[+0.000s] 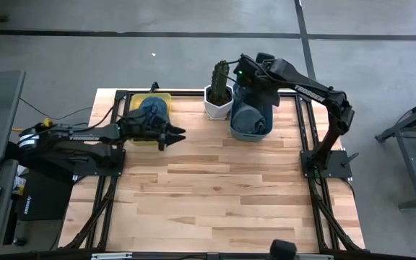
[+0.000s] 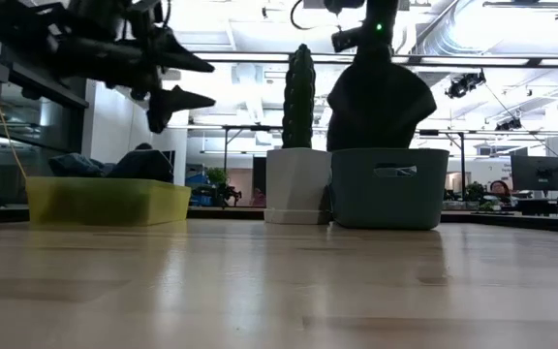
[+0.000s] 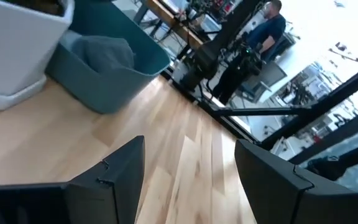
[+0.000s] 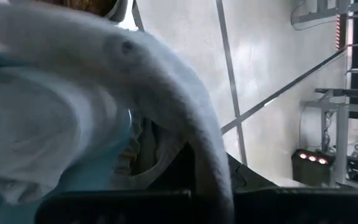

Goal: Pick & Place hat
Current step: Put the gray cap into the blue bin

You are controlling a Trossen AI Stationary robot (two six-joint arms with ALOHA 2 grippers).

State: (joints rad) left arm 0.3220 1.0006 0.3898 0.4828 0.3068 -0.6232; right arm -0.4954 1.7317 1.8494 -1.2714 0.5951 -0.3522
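While right gripper [image 1: 250, 78] sits closed on grey hat [image 1: 250, 115] over teal bin [image 1: 267, 133], placing looks unfinished; left gripper [image 1: 173, 135] open, empty, beside yellow bin [image 1: 159, 96].

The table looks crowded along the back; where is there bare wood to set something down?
The whole front half of the table is bare wood, between the two side rails. The back edge is crowded: yellow tray with a hat, cactus pot, then the teal bin under the right gripper. The open left gripper hangs beside the tray.
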